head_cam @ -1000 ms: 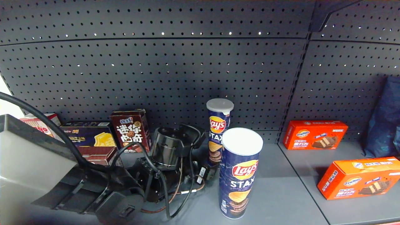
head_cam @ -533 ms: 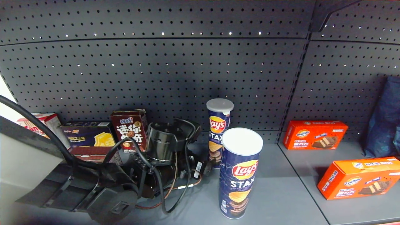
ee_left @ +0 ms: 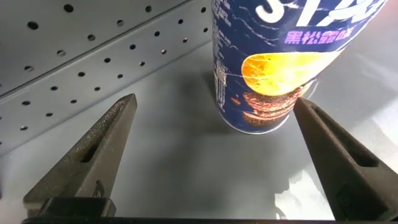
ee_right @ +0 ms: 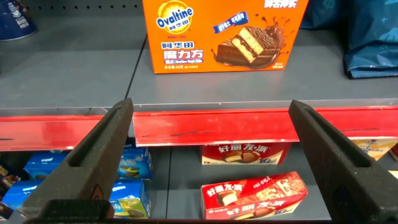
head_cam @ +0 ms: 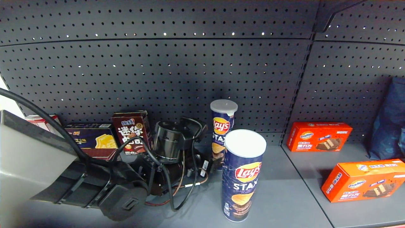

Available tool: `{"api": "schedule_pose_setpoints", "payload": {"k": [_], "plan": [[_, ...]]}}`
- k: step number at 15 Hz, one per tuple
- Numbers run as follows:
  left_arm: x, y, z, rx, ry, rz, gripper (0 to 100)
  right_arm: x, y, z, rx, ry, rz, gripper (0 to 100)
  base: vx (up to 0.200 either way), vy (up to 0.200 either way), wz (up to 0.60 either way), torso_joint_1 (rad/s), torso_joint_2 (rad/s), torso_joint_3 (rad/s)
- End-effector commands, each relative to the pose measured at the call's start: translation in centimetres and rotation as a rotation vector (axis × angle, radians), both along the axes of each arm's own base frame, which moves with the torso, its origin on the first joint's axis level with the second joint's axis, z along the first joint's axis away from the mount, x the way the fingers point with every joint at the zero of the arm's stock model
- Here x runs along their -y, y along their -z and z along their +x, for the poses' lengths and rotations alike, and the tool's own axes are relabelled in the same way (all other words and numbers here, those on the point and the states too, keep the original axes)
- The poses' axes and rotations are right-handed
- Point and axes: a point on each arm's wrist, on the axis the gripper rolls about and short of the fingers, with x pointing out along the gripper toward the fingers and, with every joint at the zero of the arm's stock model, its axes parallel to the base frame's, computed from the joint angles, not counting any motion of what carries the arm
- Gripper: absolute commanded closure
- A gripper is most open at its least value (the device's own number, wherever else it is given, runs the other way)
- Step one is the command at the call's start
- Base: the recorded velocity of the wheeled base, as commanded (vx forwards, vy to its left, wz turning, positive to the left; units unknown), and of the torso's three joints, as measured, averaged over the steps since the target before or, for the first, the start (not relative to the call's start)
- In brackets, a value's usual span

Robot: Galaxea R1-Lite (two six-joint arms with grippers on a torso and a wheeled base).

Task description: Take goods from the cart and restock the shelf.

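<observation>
Backdrop: grey metal shelf (head_cam: 284,190) against dark perforated panel (head_cam: 190,72).
Left gripper (ee_left: 214,104): my fingers apart, empty, low on the shelf.
Goods: tall navy cylindrical crisp can (ee_left: 273,68) upright just ahead of them; twin can (head_cam: 242,177) nearer the edge.
Right gripper (ee_right: 211,104): apart, empty, facing an orange cardboard box (ee_right: 221,34).

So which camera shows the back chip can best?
The head view: the back chip can stands upright, lid on, its lower part partly behind the front can. The left wrist view gives just its lower half, ahead of the open left gripper. The right wrist view faces an orange box.
</observation>
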Motion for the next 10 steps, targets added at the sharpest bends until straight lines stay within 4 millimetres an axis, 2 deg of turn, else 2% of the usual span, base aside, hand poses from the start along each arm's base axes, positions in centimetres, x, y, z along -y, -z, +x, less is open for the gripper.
{"api": "schedule_pose_setpoints", "payload": {"k": [1, 10], "plan": [[0.33, 0.28, 0.35, -0.002, 0.001, 0.0, 0, 0.0, 0.0, 0.01, -0.002, 0.0, 0.0, 0, 0.0, 0.0, 0.0, 0.0, 0.0, 0.0], [1.0, 0.84, 1.3, -0.003, -0.001, 0.001, 0, 0.0, 0.0, 0.01, -0.002, 0.0, 0.0, 0, 0.0, 0.0, 0.0, 0.0, 0.0, 0.0]]}}
